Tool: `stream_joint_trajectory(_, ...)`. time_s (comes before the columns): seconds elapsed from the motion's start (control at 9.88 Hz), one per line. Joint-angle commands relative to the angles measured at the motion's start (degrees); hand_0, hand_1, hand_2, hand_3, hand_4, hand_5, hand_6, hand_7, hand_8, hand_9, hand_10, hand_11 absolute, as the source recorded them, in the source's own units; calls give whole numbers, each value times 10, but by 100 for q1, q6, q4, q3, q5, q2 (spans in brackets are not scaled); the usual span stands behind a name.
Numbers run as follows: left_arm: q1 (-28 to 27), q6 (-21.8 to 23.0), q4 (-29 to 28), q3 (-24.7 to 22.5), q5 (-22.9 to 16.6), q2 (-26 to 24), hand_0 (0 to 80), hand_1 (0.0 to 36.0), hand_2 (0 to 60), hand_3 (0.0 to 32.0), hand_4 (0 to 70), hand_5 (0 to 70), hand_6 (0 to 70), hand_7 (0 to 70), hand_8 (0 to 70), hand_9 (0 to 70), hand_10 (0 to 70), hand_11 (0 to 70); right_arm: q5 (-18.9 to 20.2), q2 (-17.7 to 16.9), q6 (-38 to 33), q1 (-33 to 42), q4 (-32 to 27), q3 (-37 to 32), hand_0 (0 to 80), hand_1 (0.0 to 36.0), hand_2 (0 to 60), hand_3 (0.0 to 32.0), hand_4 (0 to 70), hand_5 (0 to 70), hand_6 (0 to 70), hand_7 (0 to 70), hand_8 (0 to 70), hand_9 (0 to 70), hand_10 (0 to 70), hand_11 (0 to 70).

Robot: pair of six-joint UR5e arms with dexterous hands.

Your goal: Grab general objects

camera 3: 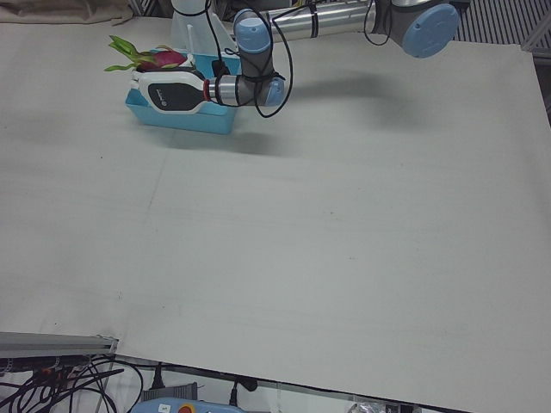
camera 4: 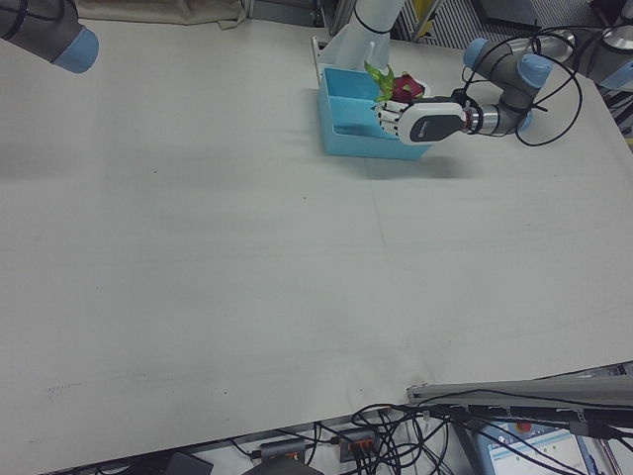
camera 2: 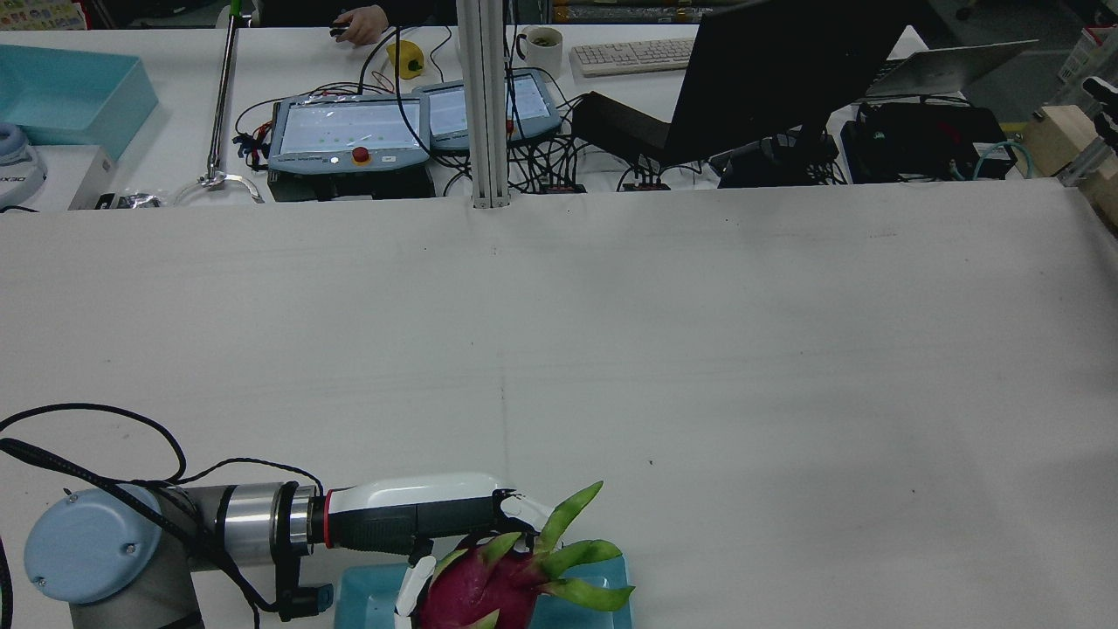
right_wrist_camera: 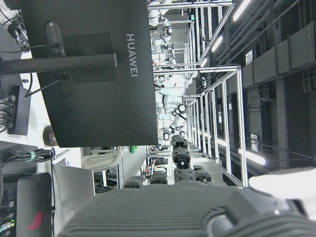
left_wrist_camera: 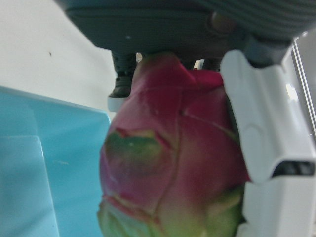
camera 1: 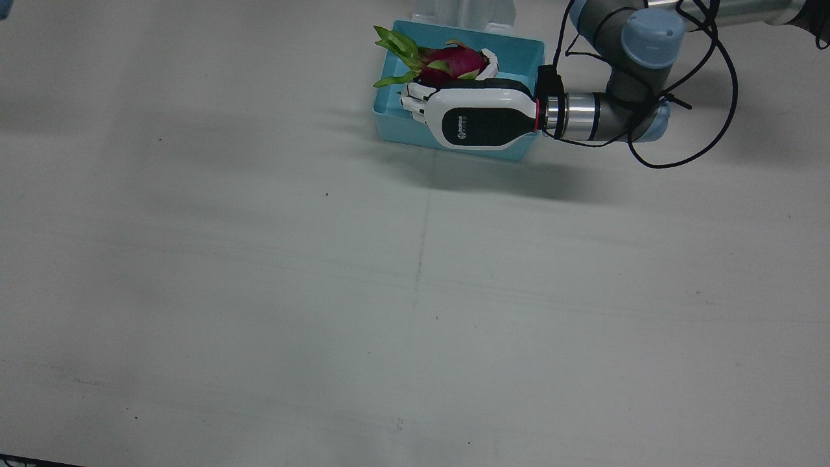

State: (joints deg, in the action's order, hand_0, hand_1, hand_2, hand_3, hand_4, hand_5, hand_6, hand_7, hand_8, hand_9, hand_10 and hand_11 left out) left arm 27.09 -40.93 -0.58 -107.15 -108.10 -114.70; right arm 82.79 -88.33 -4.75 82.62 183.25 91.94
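Left hand [camera 1: 476, 117] is wrapped around the dragon fruit [camera 1: 447, 63] above the blue bin [camera 1: 402, 130], so the grasp looks made and only the release remains.

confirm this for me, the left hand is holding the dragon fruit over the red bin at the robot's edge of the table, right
Not quite: the bin is light blue, not red, as the front view shows. The rest holds: the left hand is closed on the dragon fruit over that bin at the robot's edge of the table.
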Motion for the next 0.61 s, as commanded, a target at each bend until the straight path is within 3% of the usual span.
stream_joint_trajectory(0.0,-134,-3,-144,-297,-18,167,546,212,138,0,168,198,171,301,89,46,4,13,0,0,0,0,0,8,0,0,0,0,0,0,0,0,0,0,0,0)
stream_joint_trajectory(0.2,-134,-3,-197,-674,-27,526,484,146,88,0,106,172,104,218,18,29,0,0,0,0,0,0,0,0,0,0,0,0,0,0,0,0,0,0,0,0)
stream_joint_trajectory(0.51,-125,-3,-223,-755,-27,703,472,119,38,0,85,167,97,217,16,29,0,0,0,0,0,0,0,8,0,0,0,0,0,0,0,0,0,0,0,0)
